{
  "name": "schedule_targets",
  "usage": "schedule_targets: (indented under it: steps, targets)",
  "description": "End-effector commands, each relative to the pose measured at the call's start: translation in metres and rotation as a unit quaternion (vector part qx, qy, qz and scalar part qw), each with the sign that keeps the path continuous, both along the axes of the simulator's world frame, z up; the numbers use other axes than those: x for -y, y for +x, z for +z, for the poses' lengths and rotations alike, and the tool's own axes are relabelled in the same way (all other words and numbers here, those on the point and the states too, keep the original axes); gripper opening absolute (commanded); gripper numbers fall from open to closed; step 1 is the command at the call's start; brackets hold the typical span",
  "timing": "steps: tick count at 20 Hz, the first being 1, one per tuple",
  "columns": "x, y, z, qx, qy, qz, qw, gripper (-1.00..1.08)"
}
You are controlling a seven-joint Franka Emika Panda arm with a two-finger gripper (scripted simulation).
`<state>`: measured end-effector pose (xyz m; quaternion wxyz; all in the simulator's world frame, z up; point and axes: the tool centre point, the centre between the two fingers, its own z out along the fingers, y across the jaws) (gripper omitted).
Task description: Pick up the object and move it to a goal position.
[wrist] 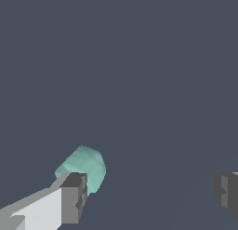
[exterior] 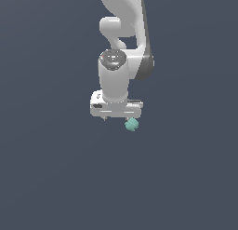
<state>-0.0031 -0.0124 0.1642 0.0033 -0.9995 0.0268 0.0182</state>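
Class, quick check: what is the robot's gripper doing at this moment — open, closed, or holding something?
Gripper: open, fingers wide apart, holding nothing. The teal object sits by one fingertip, not between the two.

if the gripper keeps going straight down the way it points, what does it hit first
Probably the teal blob, met by one finger rather than taken between the open jaws of the gripper; the gap itself looks free down to the floor, though depth is unclear.

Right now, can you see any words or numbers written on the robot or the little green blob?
No text can be read anywhere.
Teal blob: plain, no label.
White robot arm and end effector: no words, numbers or signs visible.
Background: plain dark grey, unmarked.
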Motion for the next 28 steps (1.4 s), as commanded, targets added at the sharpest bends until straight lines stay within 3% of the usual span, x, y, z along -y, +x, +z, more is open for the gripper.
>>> schedule_targets:
  steps: [1,9,14,28]
  targets:
    - [-0.002,-0.001,-0.001,0.000,0.000,0.007,1.0000,1.00]
    - [-0.013,-0.007,-0.015,0.003,-0.001,0.072,0.9974,1.00]
    - [-0.026,-0.014,-0.028,0.006,-0.001,0.141,0.9900,1.00]
    - [-0.068,-0.040,-0.065,0.015,0.002,0.347,0.9378,1.00]
